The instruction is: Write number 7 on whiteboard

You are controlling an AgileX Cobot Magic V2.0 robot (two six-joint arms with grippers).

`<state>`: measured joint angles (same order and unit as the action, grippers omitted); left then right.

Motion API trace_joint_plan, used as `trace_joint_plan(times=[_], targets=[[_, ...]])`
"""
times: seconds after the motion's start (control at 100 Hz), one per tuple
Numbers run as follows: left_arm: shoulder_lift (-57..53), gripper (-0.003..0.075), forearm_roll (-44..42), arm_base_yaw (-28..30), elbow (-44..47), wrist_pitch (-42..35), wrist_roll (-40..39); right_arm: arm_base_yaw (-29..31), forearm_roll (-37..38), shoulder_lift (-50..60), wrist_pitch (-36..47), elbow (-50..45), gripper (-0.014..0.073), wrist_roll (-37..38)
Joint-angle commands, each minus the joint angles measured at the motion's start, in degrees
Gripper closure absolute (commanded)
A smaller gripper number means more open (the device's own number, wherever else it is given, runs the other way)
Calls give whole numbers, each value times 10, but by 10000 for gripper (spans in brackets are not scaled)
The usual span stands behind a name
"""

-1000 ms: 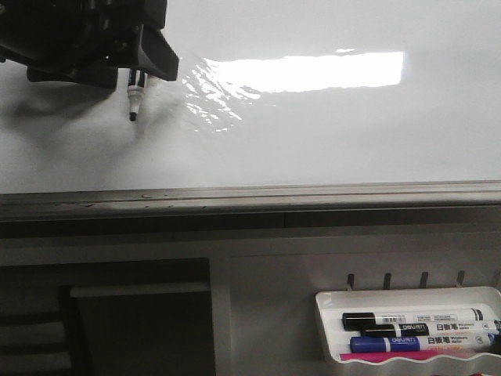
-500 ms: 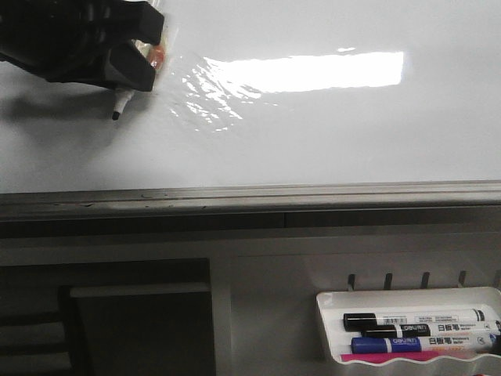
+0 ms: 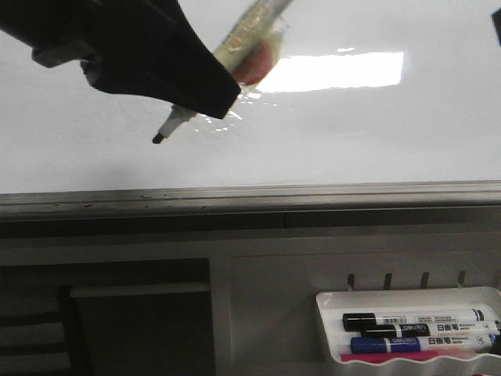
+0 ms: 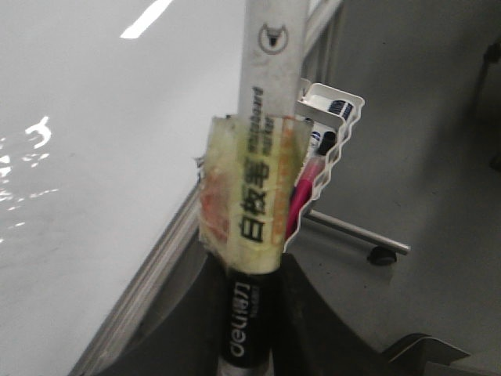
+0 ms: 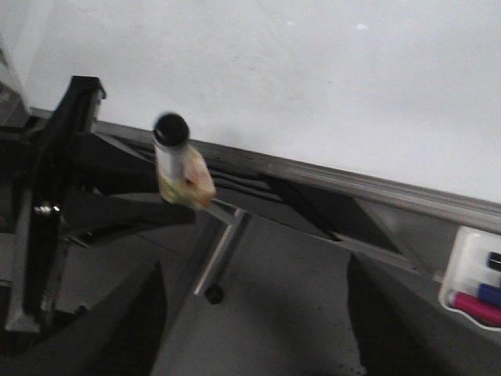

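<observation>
The whiteboard (image 3: 352,133) is glossy white with a grey rail (image 3: 313,196) along its near edge and a bright glare patch. No drawn line of a number 7 shows on it. My left gripper (image 3: 210,95) is shut on a whiteboard marker (image 3: 252,43) wrapped in yellowish tape. The marker is tilted, with its black tip (image 3: 157,139) pointing down-left over the board. I cannot tell if the tip touches. In the left wrist view the marker (image 4: 262,196) stands between the fingers (image 4: 180,329). My right gripper (image 5: 254,321) is open and empty, off the board, over the floor.
A small white tray (image 3: 407,325) with black, blue and pink markers hangs below the rail at the right. It also shows in the left wrist view (image 4: 333,117) and the right wrist view (image 5: 473,286). A metal leg with a caster (image 5: 215,270) stands on the floor.
My left gripper has swung right and toward the camera with the marker. The marker has tilted, and its tip has moved right and down across the board.
</observation>
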<state>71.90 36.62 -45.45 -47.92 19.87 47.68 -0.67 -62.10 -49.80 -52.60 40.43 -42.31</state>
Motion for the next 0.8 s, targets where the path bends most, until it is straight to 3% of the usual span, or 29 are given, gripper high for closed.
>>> trace_joint_plan(times=[0.0, 0.33, 0.7, 0.79], targets=[[-8, 741, -11, -23, -17, -16, 1, -2, -65, -31, -26, 36, 156, -34], [13, 741, -41, -73, -17, -18, 1, -6, -61, -158, -125, 102, 156, -70], [13, 741, -45, -78, -17, -30, 1, -77, -57, -236, -153, 117, 158, -89], [13, 741, -46, -78, -17, -30, 1, -80, -57, -237, -146, 120, 226, -90]])
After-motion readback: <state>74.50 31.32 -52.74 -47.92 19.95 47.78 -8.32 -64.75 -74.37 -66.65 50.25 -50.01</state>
